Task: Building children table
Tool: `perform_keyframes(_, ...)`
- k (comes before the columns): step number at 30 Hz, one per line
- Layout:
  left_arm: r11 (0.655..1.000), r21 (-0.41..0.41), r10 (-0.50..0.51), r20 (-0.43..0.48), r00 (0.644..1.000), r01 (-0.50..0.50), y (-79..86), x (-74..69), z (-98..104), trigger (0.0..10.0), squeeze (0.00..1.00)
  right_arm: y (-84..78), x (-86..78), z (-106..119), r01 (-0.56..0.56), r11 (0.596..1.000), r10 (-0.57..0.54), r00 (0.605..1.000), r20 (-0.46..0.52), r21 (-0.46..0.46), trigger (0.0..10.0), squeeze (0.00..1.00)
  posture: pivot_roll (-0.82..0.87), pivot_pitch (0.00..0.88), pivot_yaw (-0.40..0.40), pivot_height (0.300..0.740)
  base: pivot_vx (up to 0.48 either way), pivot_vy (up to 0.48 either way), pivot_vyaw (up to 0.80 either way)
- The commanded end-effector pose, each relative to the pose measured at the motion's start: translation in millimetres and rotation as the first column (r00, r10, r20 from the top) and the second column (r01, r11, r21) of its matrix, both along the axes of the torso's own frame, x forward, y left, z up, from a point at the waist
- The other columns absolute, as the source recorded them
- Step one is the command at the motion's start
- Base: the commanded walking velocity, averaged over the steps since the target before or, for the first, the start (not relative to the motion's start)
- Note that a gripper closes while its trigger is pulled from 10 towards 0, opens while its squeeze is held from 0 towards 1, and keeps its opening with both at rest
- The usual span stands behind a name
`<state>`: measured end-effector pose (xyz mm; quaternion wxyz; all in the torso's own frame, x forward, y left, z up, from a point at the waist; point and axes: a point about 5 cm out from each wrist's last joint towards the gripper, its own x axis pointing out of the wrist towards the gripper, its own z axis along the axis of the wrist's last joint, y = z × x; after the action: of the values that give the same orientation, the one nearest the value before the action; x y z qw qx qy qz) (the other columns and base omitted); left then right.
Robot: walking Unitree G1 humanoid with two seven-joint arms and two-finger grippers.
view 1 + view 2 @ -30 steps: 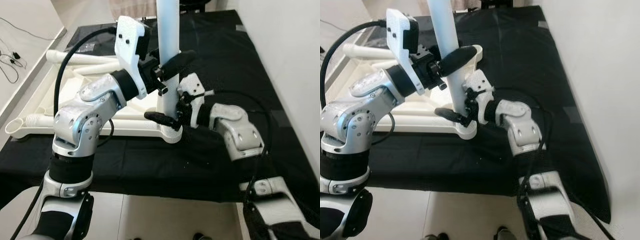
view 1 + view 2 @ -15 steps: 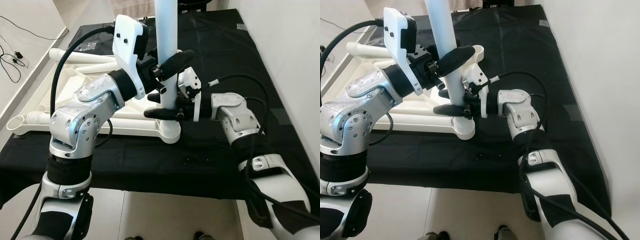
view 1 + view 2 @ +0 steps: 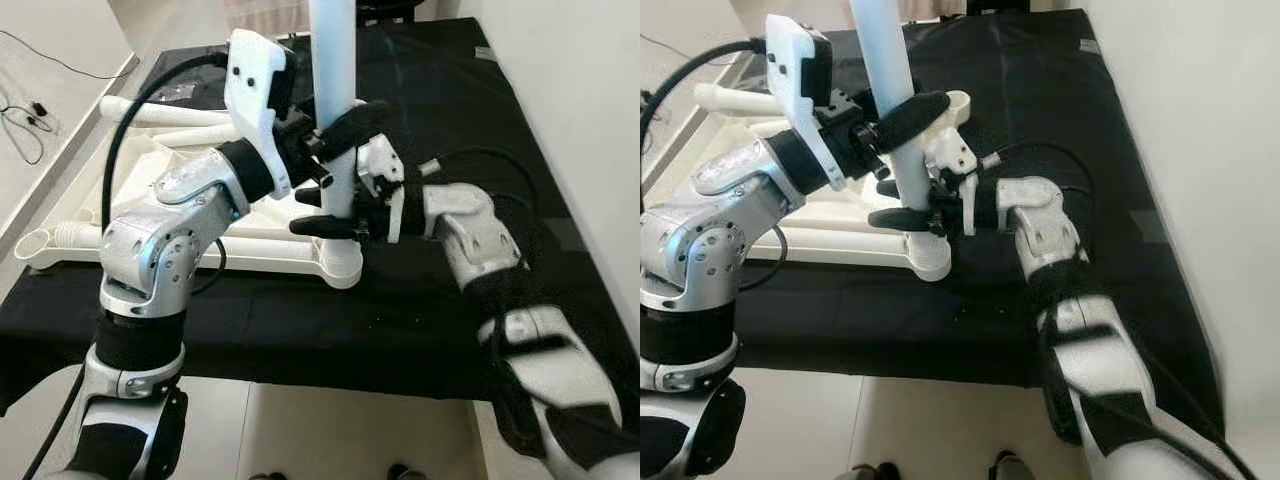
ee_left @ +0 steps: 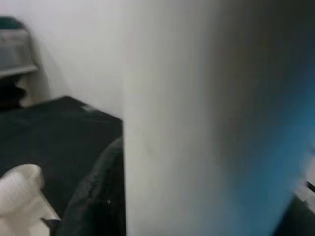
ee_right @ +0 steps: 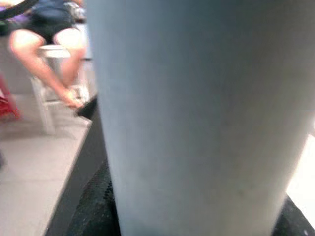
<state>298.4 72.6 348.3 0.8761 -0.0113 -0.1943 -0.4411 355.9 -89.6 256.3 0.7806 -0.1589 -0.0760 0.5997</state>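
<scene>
Standing upright at the upper centre of the frame, the white table leg (image 3: 334, 90) is seated in a corner of the white tabletop frame (image 3: 250, 255), which lies on a black mat (image 3: 480, 120). The left gripper (image 3: 335, 135) is clamped around the leg higher up, and the right gripper (image 3: 335, 212) is clamped around it lower down.

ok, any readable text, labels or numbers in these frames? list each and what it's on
None readable.
White leg: plain, no markings.
Table frame: no label in view.
Black cloth: a small grey patch at its far corner, too small to tell if it bears print.
Left gripper and right gripper: no lettering seen.
</scene>
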Motion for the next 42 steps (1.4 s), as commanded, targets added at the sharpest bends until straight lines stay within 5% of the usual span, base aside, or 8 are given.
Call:
perform_keyframes(1, 1.000, 0.016, 0.013, -0.027, 1.000, -0.013, 1.1, 1.9, -6, 10.0, 0.00, 11.5, -5.8, -28, 0.029, 0.993, -0.038, 0.996, -0.076, -0.113, 0.0, 0.00, 0.02, 0.264, 0.078, 0.740, 0.000, 0.000, 0.00)
perform_keyframes(7, 1.000, 0.006, 0.023, -0.046, 0.999, -0.022, 6.5, 4.7, -7, 10.0, 0.00, 47.9, -41.9, -87, 0.634, 0.768, -0.622, 0.704, -0.343, -0.092, 0.0, 0.00, 0.00, 0.264, 0.097, 0.740, 0.000, 0.000, 0.00)
perform_keyframes(19, 1.000, 0.014, 0.020, -0.040, 0.999, -0.019, 1.3, 4.5, -7, 10.0, 0.00, 41.1, -19.2, -64, 0.729, 0.683, -0.713, 0.652, -0.259, -0.045, 0.0, 0.00, 0.01, 0.239, 0.094, 0.740, 0.000, 0.000, 0.00)
perform_keyframes(20, 1.000, 0.013, 0.016, -0.036, 0.999, -0.016, 1.7, 4.1, -8, 0.0, 0.00, 41.3, -22.0, -61, 0.739, 0.673, -0.723, 0.642, -0.254, -0.046, 6.5, 0.00, 0.01, 0.239, 0.095, 0.740, 0.000, 0.000, 0.00)
perform_keyframes(22, 1.000, 0.012, 0.013, -0.034, 0.999, -0.012, 1.9, 3.8, -8, 0.0, 0.00, 41.4, -23.7, -60, 0.744, 0.667, -0.729, 0.637, -0.251, -0.047, 6.5, 0.00, 0.01, 0.239, 0.095, 0.740, 0.000, 0.000, 0.00)
perform_keyframes(36, 1.000, 0.017, 0.004, -0.025, 1.000, -0.003, 1.4, 5.5, -7, 0.0, 0.00, 33.0, -10.3, -29, 0.548, 0.835, -0.532, 0.828, -0.179, 0.052, 10.0, 0.00, 0.01, 0.237, 0.101, 0.740, 0.000, 0.000, 0.00)
perform_keyframes(37, 1.000, 0.018, 0.001, -0.025, 1.000, -0.001, 1.3, 4.9, -7, 0.0, 0.00, 25.7, -6.1, -19, 0.437, 0.898, -0.427, 0.893, -0.139, 0.054, 10.0, 1.00, 0.02, 0.238, 0.102, 0.740, 0.000, 0.000, 0.00)
perform_keyframes(42, 1.000, 0.022, -0.004, -0.025, 1.000, 0.005, 0.8, 3.7, -7, 0.0, 0.00, 9.6, -1.2, -3, 0.213, 0.977, -0.211, 0.975, -0.066, 0.024, 10.0, 1.00, 0.03, 0.238, 0.106, 0.740, 0.000, 0.000, 0.00)
